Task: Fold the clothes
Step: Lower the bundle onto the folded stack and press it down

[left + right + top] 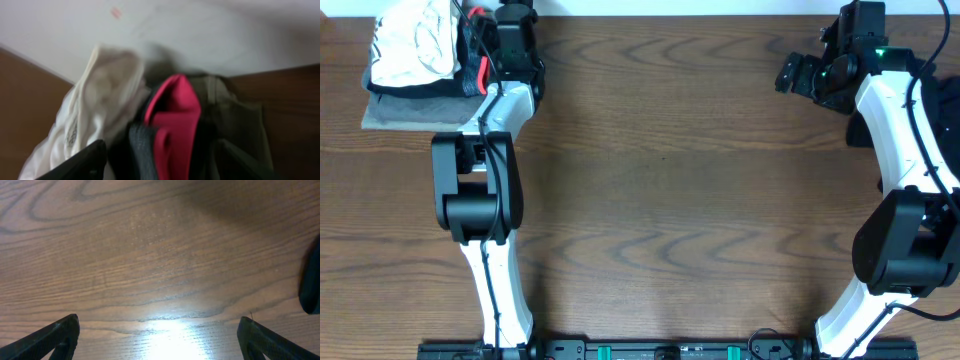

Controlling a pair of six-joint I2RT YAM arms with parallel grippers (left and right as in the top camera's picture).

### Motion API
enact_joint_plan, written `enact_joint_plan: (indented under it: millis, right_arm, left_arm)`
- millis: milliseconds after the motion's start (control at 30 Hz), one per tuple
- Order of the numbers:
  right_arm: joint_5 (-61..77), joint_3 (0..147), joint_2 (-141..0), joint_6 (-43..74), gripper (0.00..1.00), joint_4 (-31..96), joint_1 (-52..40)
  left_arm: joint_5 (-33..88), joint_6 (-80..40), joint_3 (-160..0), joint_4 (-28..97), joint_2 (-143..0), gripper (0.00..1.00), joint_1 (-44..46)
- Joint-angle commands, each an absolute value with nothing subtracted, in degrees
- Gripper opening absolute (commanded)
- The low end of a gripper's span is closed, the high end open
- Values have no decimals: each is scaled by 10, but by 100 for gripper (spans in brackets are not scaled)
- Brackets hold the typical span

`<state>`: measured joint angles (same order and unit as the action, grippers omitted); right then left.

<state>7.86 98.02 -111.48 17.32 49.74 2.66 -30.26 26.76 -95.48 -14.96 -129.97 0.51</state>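
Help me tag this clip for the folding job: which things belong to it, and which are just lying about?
Belongs to the job: white garment, red garment, dark garment, grey cloth, left gripper, open at the pile.

Just there: wooden table; right gripper, open above the wood.

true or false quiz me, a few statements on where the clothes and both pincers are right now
1. The clothes pile sits at the far left corner of the table. True.
2. A white garment lies on top of the pile. True.
3. The right pincer is clamped on a red cloth. False: it is open over bare wood.
4. The left pincer hangs over the middle of the table. False: it is at the pile, open, with a red garment right in front of it.
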Motion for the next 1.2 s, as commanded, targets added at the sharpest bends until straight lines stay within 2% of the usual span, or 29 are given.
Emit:
enact_joint_plan:
  millis: [0,133,433,767,1033,1133,1167]
  right_arm:
    - [75,977,-1107,166,98,493,18]
    - [75,977,-1107,166,99,488,16]
    - [75,977,-1107,166,99,482,4]
    - [75,977,-1107,166,99,475,-4]
    - [72,977,-1107,166,99,465,-4]
    - [73,977,-1107,166,99,464,-4]
    - [72,977,-1107,166,99,462,-4]
  left_arm:
    - [-273,67,-962,-104,-1218,70,-25]
    - [-138,-38,-962,-84,-1191,70,-61]
    - [-134,-249,-962,-164,-1236,70,-163]
    - [-120,-256,-962,-391,-1379,77,-188]
    - [-64,-250,-962,-304,-1431,78,-173]
    - [-64,-209,-962,-304,-1429,81,-163]
    - [-64,-190,-962,-309,-1426,86,-159]
